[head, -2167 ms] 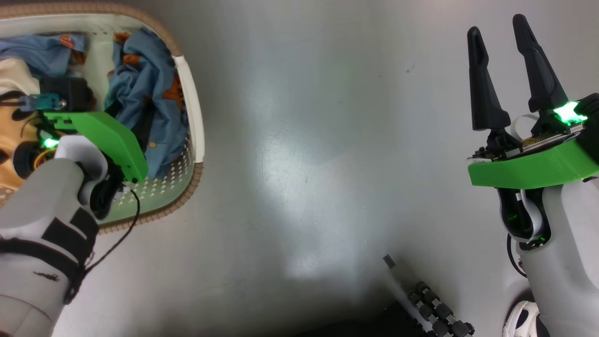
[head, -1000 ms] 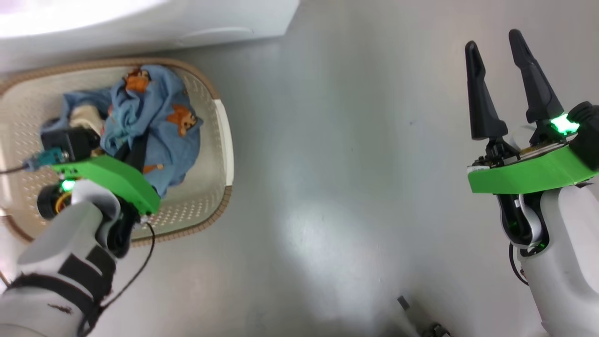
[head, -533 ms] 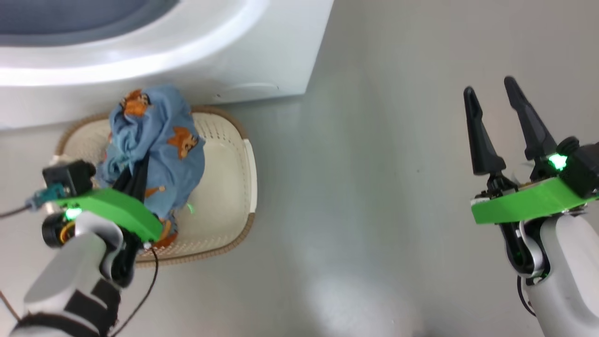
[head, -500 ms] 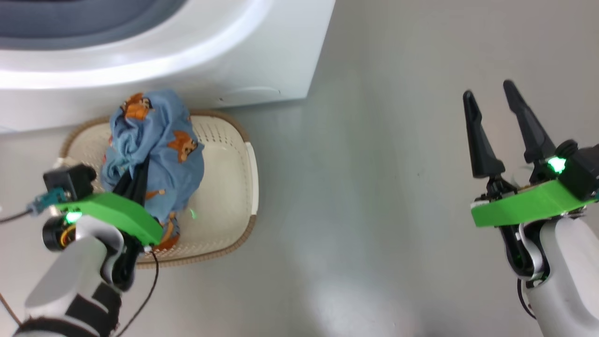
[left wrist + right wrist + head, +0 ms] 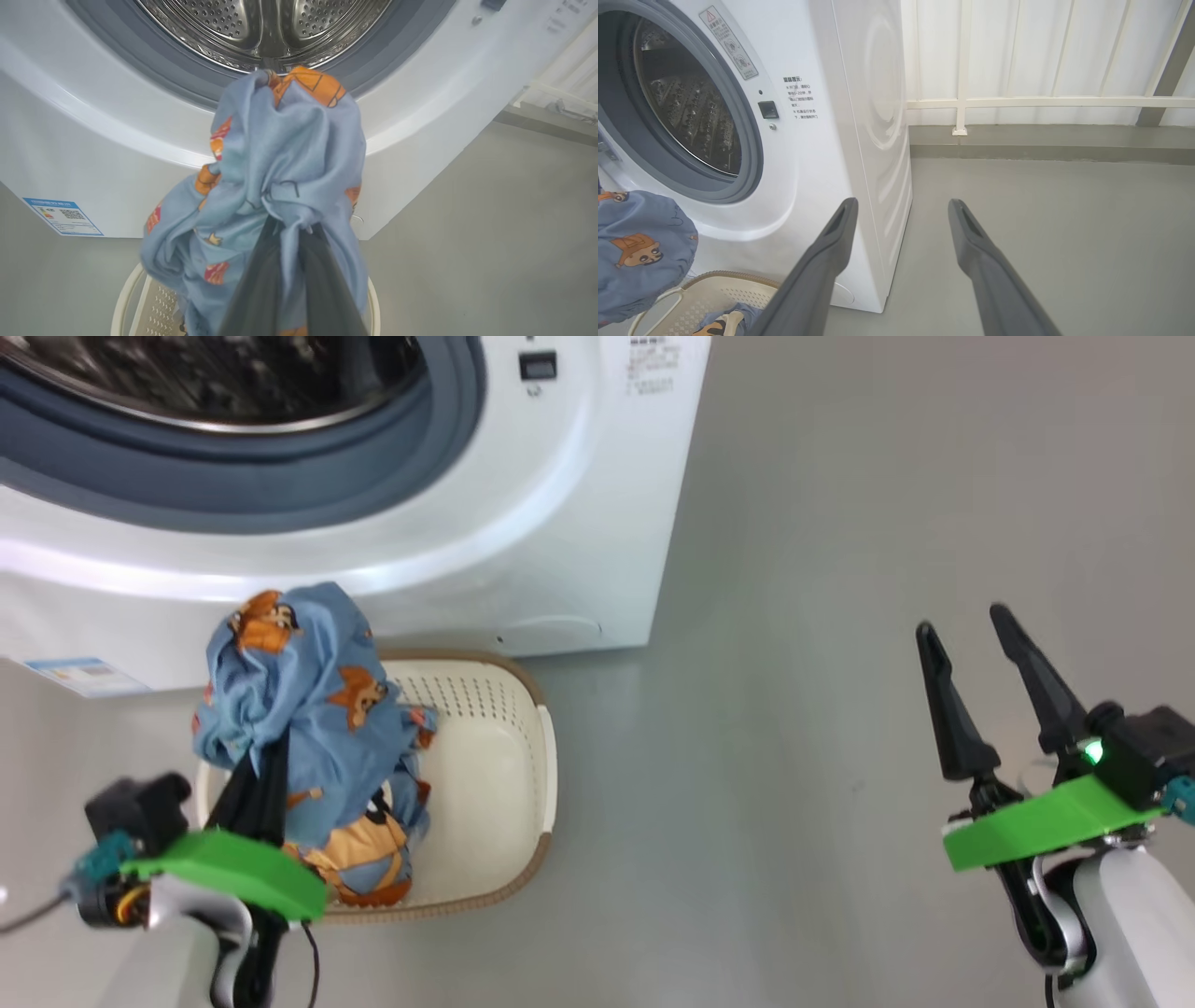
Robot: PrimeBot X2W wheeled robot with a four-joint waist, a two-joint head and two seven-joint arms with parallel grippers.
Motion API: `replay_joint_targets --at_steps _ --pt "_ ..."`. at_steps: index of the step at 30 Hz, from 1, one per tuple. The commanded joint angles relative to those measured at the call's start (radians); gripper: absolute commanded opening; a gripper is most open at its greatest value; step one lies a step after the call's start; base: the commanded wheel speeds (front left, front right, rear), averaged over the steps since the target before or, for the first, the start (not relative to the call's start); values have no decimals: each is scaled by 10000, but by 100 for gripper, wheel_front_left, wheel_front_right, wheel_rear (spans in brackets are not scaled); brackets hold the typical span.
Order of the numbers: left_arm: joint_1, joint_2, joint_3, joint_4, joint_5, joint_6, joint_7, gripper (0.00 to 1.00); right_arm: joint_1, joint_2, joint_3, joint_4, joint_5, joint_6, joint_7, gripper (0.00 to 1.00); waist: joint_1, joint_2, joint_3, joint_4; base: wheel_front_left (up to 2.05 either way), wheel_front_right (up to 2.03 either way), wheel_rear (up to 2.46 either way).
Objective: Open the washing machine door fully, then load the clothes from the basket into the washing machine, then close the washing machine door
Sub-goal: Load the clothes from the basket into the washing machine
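My left gripper (image 5: 289,233) is shut on a light-blue garment with orange prints (image 5: 299,700), one of the clothes, and holds it bunched up above the basket (image 5: 546,775). In the left wrist view this garment (image 5: 289,154) hangs in front of the washing machine (image 5: 93,154), just below its open steel drum (image 5: 261,23). A second piece of clothing, orange, cream and blue (image 5: 369,863), lies in the cream basket. My right gripper (image 5: 962,625) is open and holds nothing, out over the floor to the right of the machine. The washing machine door is out of view.
The basket stands on the grey floor (image 5: 794,709) right against the machine's front (image 5: 560,523). A blue label (image 5: 70,674) sits low on the machine. A white railing (image 5: 1017,100) and a low kerb run behind the machine's right side.
The camera has tilted up, bringing the drum opening into sight. My left gripper has lifted the blue garment up out of the basket towards the machine. The right gripper stays open.
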Motion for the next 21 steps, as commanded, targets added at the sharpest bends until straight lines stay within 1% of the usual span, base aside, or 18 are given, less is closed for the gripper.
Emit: replay_joint_targets --at_steps 1,10,16,21 --pt "380 225 619 -556 363 6 -108 0 323 -173 100 -175 33 56 -80 100 2 0 -741 323 0 0 0" --pt "2006 -221 1903 -2412 1749 6 -108 0 1004 -281 -184 -165 68 56 -80 100 2 0 -1534 648 0 0 0" --pt "2797 -473 2461 -3465 2392 6 -108 0 1401 -266 -387 -183 54 56 -80 100 2 0 -1891 864 0 0 0" --pt "3383 -752 2960 -4315 2702 6 -108 0 1590 -249 -517 -220 57 56 -80 100 2 0 -1991 953 0 0 0"
